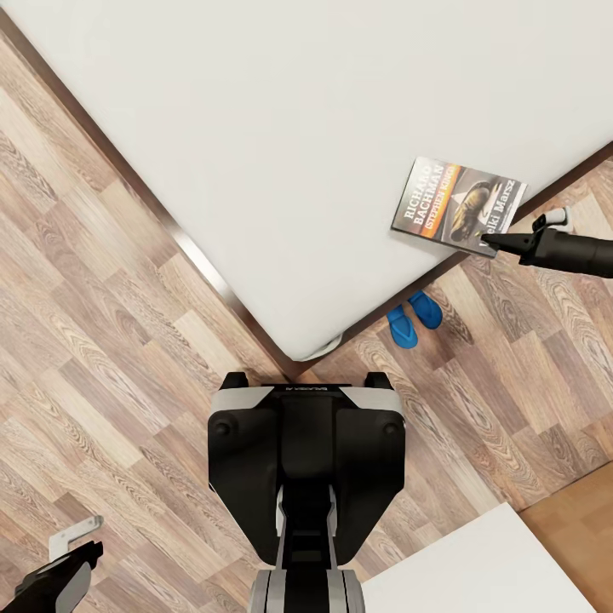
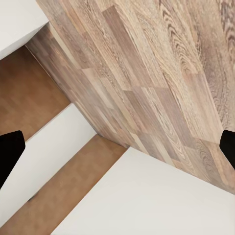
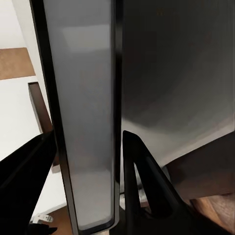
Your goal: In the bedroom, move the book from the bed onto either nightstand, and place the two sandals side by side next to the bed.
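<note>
Grey and bare, the bed [image 1: 281, 145] mattress is carrying the book [image 1: 457, 205] close to its corner edge, the paperback lying flat with its cover up and its long axis running at a slant to that nearer edge of the mattress, one short end overhanging or reaching the dark frame. The right gripper [image 1: 494, 243] is coming in from the robot's right, low over the wooden floor [image 1: 111, 323], and its dark tip is touching or just overlapping the book's nearest corner in the head view; the right wrist view is showing a thin pale slab, seemingly the book seen edge-on, standing between the two black fingers [image 3: 147, 186], so the jaws are looking spread around it, though whether they are already pinching it I cannot tell. The left gripper [image 1: 72, 545] is hanging well apart, down by the robot's left side over the floor, its fingertips showing wide apart at the edges of its wrist view, so the right arm is plainly the nearer one for the book. Both blue sandals [image 1: 414, 317] are lying side by side on the floor just beside the bed's corner, between the robot's base and the book. No nightstand is showing from here.
</note>
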You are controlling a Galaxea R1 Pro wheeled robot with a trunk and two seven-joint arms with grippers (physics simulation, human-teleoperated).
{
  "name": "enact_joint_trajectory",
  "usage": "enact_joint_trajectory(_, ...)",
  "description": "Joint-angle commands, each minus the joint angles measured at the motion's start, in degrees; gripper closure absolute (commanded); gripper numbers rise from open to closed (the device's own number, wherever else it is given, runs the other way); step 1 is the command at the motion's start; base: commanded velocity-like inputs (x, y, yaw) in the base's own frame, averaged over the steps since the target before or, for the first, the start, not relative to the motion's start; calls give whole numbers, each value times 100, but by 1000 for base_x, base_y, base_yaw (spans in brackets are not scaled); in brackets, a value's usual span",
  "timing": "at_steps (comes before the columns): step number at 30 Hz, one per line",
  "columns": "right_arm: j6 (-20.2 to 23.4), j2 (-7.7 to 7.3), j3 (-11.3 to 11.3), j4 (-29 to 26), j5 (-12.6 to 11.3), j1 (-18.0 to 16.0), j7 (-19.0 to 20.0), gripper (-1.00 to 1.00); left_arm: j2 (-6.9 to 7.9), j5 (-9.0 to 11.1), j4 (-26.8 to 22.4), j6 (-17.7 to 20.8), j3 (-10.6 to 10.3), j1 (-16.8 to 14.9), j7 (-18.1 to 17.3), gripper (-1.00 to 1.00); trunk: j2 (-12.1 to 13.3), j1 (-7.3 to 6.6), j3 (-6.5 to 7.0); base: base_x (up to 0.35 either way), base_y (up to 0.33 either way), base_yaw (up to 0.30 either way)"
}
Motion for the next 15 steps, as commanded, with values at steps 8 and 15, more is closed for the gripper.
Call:
enact_joint_trajectory(8, 68, 2, -31, 1, 46, -7, 35, 100, -4, 46, -15, 28, -10, 2, 20, -100, -8, 4, -5, 0, 0, 0)
enact_joint_trajectory(15, 68, 1, -31, 1, 46, -8, 35, 100, -5, 46, -18, 28, -10, 3, 20, -100, -8, 4, -5, 0, 0, 0)
